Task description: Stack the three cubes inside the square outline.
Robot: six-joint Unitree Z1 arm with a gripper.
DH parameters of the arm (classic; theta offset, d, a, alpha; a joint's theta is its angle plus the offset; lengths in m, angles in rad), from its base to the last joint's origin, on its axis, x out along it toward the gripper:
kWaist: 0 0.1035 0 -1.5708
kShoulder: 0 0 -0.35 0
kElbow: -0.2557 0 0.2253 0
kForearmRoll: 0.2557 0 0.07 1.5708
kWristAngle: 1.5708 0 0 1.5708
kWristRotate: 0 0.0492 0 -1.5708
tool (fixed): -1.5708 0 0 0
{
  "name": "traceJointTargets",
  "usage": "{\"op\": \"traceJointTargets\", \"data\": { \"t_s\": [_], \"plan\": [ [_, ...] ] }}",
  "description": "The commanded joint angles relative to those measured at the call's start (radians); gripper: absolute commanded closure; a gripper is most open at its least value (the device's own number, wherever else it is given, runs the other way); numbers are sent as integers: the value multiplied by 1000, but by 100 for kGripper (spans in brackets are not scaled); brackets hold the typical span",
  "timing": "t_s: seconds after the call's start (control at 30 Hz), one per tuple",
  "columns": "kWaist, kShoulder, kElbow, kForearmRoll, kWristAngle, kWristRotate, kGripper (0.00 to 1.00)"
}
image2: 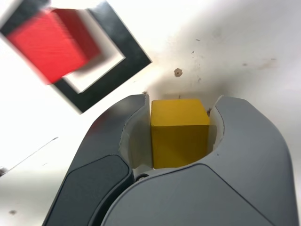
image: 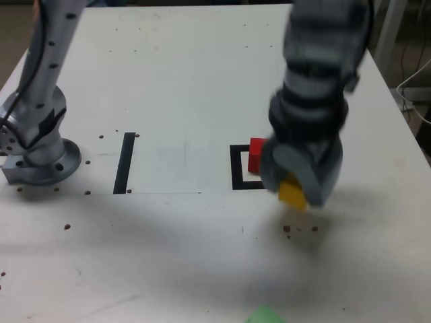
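My gripper (image2: pixel 181 134) is clamped on the yellow cube (image2: pixel 179 132), lifted just beside the square outline (image: pixel 238 168) on the white table (image: pixel 182 81). The red cube (image: pixel 256 155) sits inside that outline. The green cube (image: pixel 264 315) lies well apart, near the camera.

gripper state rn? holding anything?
Gripper: shut on the yellow cube, jaws pressed against its two sides.

White table (image: pixel 188 81) fills view; white cable (image: pixel 414 91) and pale upright, perhaps frame leg (image: pixel 390 33), beyond its edge.
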Motion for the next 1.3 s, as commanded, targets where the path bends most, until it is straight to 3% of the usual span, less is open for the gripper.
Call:
{"op": "traceJointTargets", "data": {
  "t_s": [0.0,0.2,0.53,0.77,1.07,1.27],
  "plan": [
    [16,-42,-20,40,15,5,72],
    [73,-114,-24,110,25,29,72],
    [185,-166,107,92,45,38,72],
    [241,-165,152,63,14,32,72],
    [252,-140,224,-28,-37,-80,72],
    [252,-121,231,-61,-39,-95,72]
  ]
}}
